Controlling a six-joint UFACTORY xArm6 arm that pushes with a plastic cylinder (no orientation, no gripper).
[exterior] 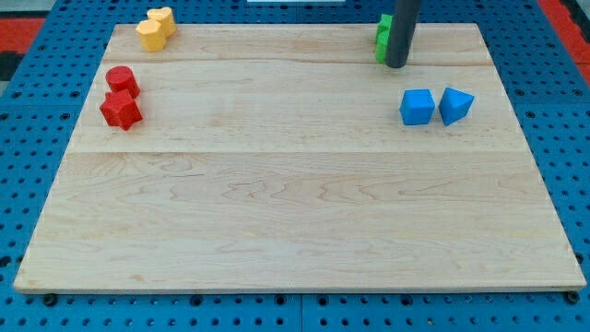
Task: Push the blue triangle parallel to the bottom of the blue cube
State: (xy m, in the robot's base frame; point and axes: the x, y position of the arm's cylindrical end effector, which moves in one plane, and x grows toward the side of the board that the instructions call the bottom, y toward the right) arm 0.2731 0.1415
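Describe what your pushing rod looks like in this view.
My rod is a plain, straight, dark grey cylinder, matte, with no visible cables or markings. It enters from the view's top and ends in a flat round tip, beside a partly hidden green block.

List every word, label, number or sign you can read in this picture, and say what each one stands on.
None: no readable text shows anywhere in the camera view.
The wooden board bears only grain.
The blue cube, blue triangle, red blocks, yellow blocks and green block have plain faces.
My tip, right of the green block and above the blue cube, carries no marking.
The blue pegboard shows only holes.
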